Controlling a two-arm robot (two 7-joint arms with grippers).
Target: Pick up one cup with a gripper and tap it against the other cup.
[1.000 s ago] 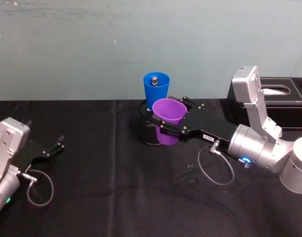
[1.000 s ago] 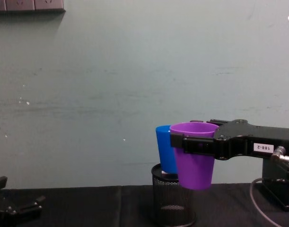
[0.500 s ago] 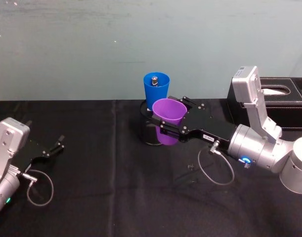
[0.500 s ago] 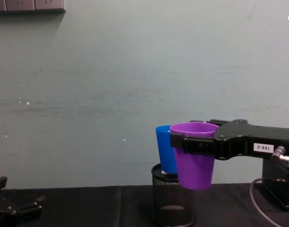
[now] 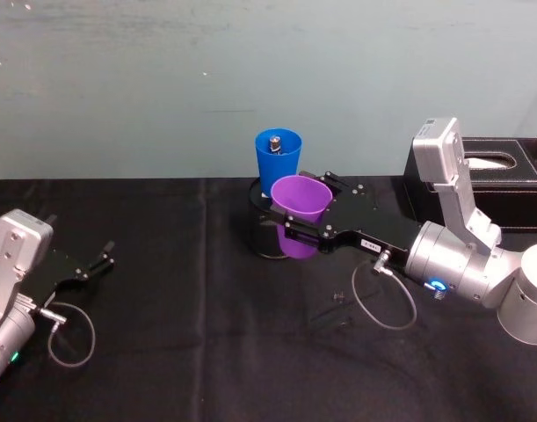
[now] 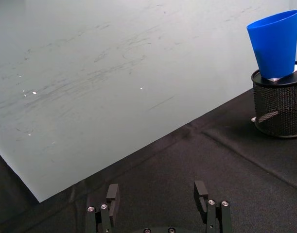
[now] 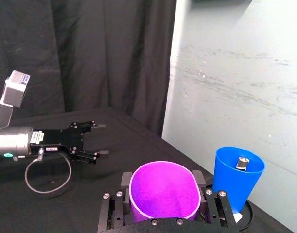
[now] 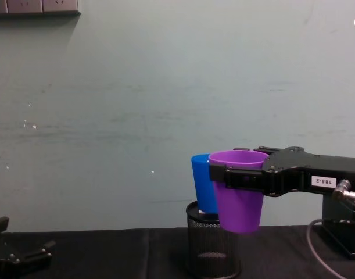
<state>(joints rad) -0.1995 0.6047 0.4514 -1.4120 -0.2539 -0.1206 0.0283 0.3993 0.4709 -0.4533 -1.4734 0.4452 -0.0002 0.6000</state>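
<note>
Right gripper (image 5: 294, 202) holds purple cup (image 8: 240, 203) aloft just beside blue cup (image 5: 277, 163).

I see almost nothing change over this last second. In the head view my right gripper (image 5: 296, 214) keeps the purple cup (image 5: 300, 199) in the very same spot, just near and right of the blue cup (image 5: 277, 156). In the chest view the gripper's white label (image 8: 321, 181) may sit a hair further left than before, too slight for me to call a move. My left gripper (image 5: 99, 262) shows no shift either.
</note>
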